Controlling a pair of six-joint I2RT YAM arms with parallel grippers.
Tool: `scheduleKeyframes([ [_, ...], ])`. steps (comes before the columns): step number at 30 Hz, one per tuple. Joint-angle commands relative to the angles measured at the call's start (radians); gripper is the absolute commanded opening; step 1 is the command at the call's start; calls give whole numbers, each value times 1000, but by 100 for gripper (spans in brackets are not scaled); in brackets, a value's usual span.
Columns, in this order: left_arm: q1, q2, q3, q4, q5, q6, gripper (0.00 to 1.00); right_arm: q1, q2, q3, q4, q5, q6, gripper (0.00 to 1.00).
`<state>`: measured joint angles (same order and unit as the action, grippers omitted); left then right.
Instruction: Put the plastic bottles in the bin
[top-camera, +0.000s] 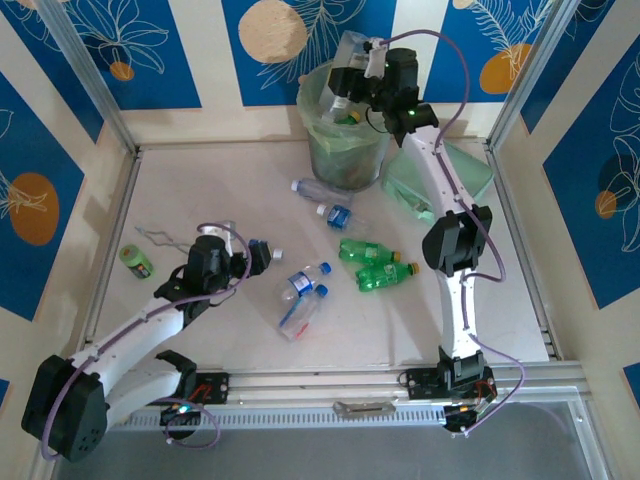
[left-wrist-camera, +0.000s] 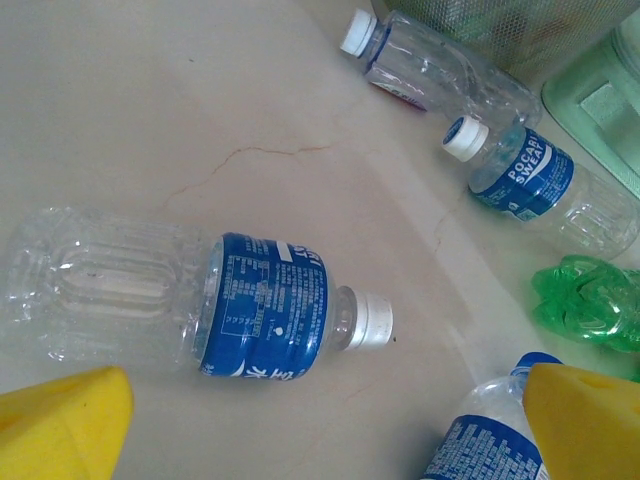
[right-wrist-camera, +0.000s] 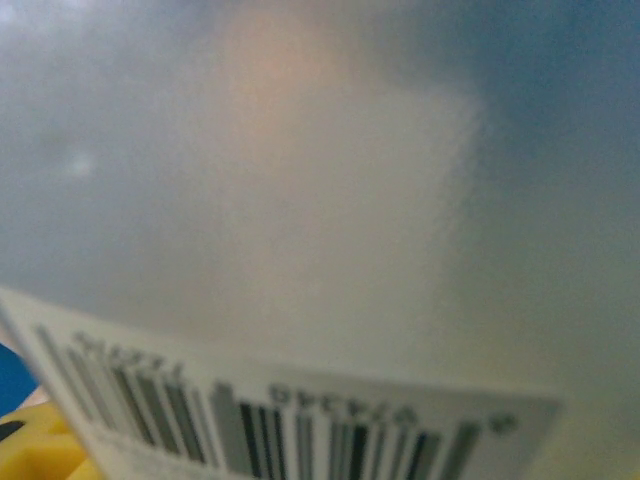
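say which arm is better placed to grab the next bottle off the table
Left. The left gripper, open, hovers just over a clear bottle on the table; the right gripper is up over the bin holding another bottle.

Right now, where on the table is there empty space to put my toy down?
The widest bare patch is the far-left table, between the small green can and the round grey-green bin. Another lies along the near edge, in front of the two green plastic bottles. The middle is crowded with clear blue-labelled bottles.
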<state>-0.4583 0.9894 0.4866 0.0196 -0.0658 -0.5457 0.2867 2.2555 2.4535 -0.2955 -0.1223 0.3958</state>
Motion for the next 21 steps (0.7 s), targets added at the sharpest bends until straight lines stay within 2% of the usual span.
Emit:
scheduleKeyframes([
  [1, 12, -18, -13, -11, -18, -12, 100, 10, 23, 47, -78, 15, -42, 62],
  [8, 12, -40, -19, -27, -22, -16, 99, 14, 60, 60, -100, 7, -31, 64],
  [15, 12, -57, -22, -43, -31, -16, 100, 14, 79, 127, -122, 9, -34, 81],
  [21, 12, -60, -22, -44, -29, -21, 100, 12, 65, 200, -175, 31, -67, 86],
])
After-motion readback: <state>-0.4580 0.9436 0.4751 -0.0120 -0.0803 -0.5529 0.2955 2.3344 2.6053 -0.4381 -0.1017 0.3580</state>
